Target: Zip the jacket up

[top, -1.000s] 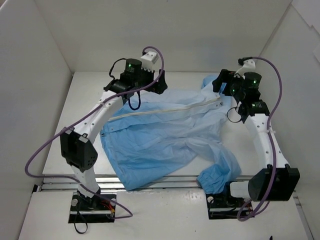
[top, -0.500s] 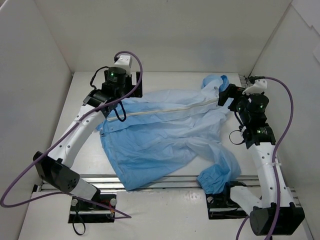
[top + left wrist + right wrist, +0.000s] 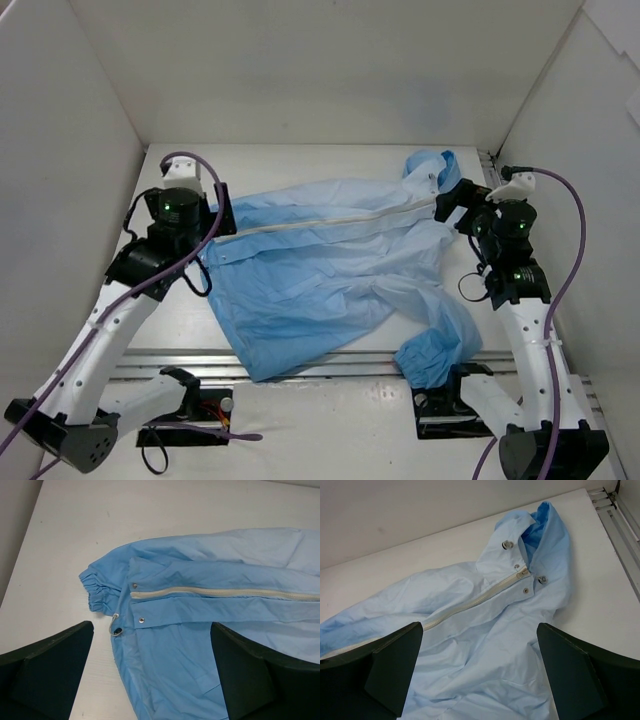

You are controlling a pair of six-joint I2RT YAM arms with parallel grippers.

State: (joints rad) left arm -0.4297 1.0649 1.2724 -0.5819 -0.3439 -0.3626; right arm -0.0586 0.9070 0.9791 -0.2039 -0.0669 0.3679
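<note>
Most of the counter [image 3: 300,165] carries the jacket [image 3: 330,270], hood at 2 o'clock, hem at 9. My left fingers [image 3: 50,665] and right fingers [image 3: 390,665] gape wide, holding nothing. Its zipper [image 3: 340,220] looks closed up to the slider [image 3: 521,573], so I'd lift clear without snagging fabric.

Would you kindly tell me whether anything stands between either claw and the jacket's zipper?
Nothing visible does. The left claw, open, looks onto the zipper at its lower end, and the right claw, open, onto the slider by the hood. Only the jacket fabric and table surround them.
</note>
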